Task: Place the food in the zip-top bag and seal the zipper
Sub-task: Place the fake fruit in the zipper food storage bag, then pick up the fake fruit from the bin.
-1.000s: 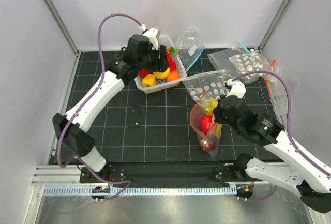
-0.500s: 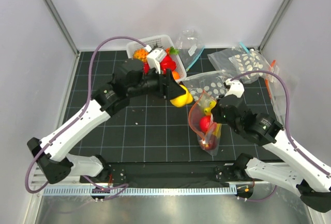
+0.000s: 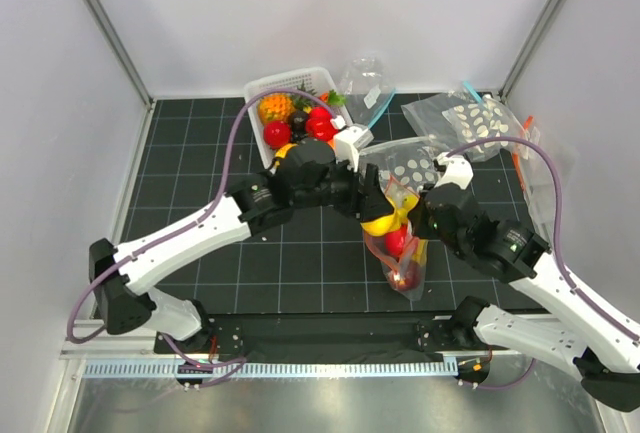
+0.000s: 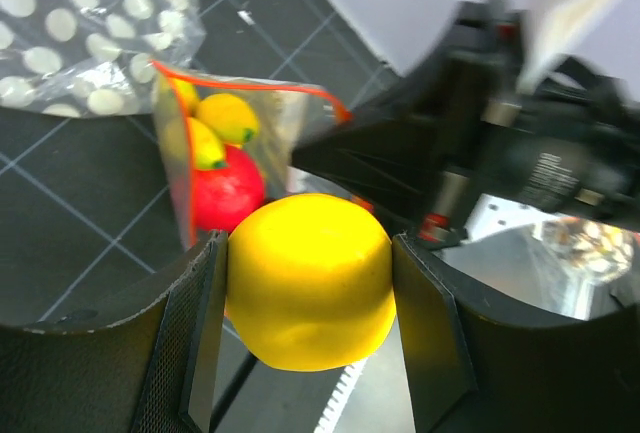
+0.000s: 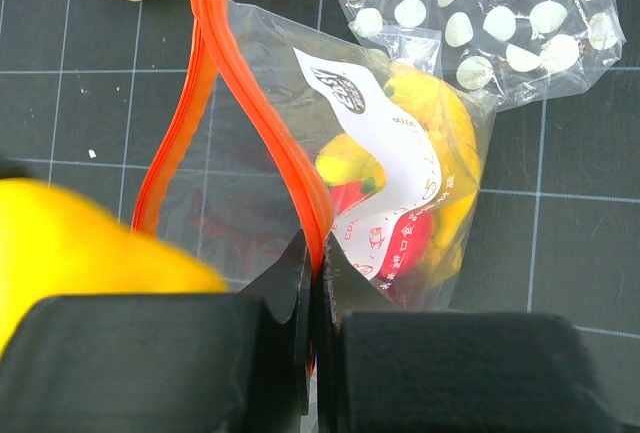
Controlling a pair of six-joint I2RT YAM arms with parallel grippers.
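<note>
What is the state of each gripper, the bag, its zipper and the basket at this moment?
bag: open, fruit inside.
zipper: unsealed, its sides apart.
left gripper: shut on the yellow fruit.
right gripper: shut on the zipper.
basket: holds fruit.

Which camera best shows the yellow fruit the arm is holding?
Left wrist: the yellow fruit sits large in the left gripper. The top view shows it small by the zip-top bag; the right wrist view catches only a blurred edge.
</note>
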